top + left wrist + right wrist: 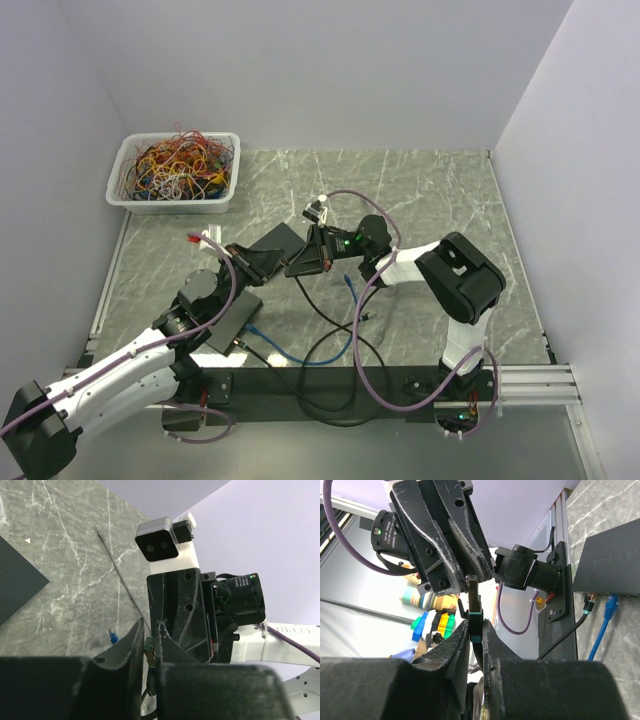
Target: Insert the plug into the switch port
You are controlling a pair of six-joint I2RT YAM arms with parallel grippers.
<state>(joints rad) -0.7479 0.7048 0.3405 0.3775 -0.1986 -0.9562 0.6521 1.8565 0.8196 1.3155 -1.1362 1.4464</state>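
The switch lies flat on the tabletop close to the arms, with a blue wire plugged in. Up in the air over the middle, the right pincer pinches the little plug by its green sleeve. The left pincer is narrow around the plug's tip. The plug looks light, hard and easy to snap, so hold its hard body gently. Far back sits a basket.

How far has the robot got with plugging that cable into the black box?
Partway. Done: the small teal-banded cable plug is up in the air, pinched in the right gripper. In hand: the left gripper pinches the same plug from the opposite side, which looks like a handover. Left: carrying it to the flat black network switch and pushing it into a port.
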